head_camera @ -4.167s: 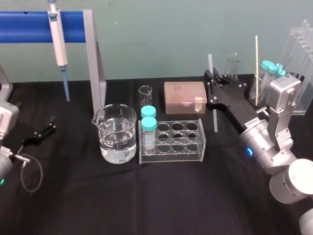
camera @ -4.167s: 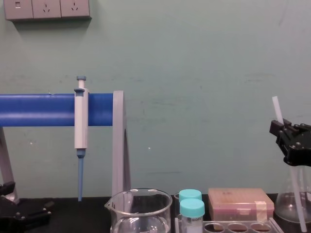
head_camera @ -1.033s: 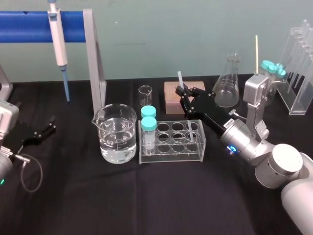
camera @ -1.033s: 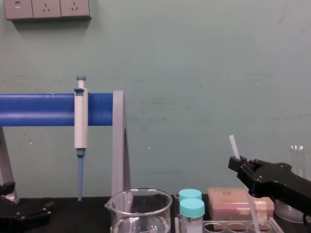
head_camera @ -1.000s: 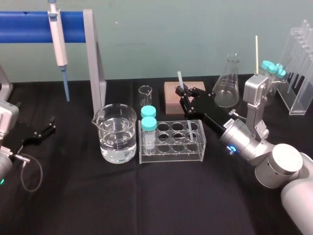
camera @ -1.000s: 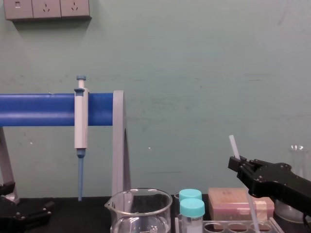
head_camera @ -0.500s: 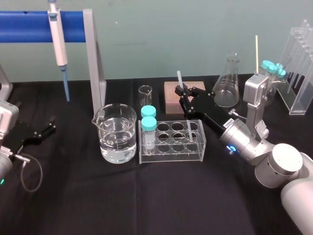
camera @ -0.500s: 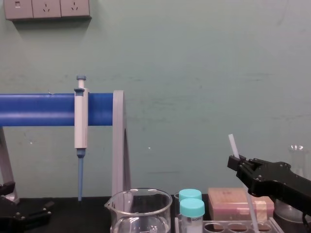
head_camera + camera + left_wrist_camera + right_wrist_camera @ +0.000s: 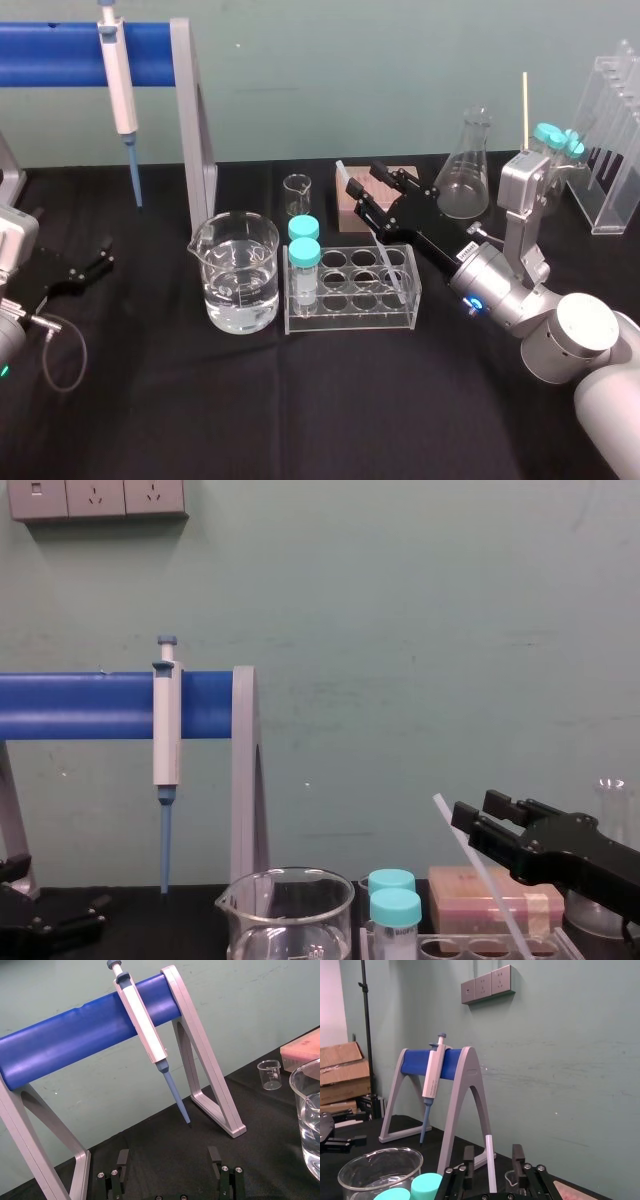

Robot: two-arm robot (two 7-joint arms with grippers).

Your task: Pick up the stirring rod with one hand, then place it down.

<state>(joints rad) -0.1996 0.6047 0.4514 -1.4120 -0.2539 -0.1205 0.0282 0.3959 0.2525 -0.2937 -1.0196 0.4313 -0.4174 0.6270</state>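
Note:
The stirring rod (image 9: 343,170) is a thin translucent white stick. It leans to the left, with its lower end down in a back-right hole of the clear tube rack (image 9: 350,302). My right gripper (image 9: 366,178) is open around its upper part. In the right wrist view the rod (image 9: 489,1160) stands between the two black fingers (image 9: 468,1156) with a gap on each side. The chest view shows the rod (image 9: 470,850) slanting past the gripper (image 9: 474,808). My left gripper (image 9: 85,268) rests open at the table's left edge, its fingers (image 9: 122,1157) wide apart.
A beaker of water (image 9: 238,272) stands left of the rack, which holds two teal-capped vials (image 9: 303,262). Behind are a small beaker (image 9: 297,193), a tan tip box (image 9: 345,195) and a conical flask (image 9: 467,180). A pipette (image 9: 118,75) hangs on the blue stand.
My right gripper has opened and let go of the stirring rod. The rod has tipped from near upright to a lean leftward in the rack. The left arm has not moved.

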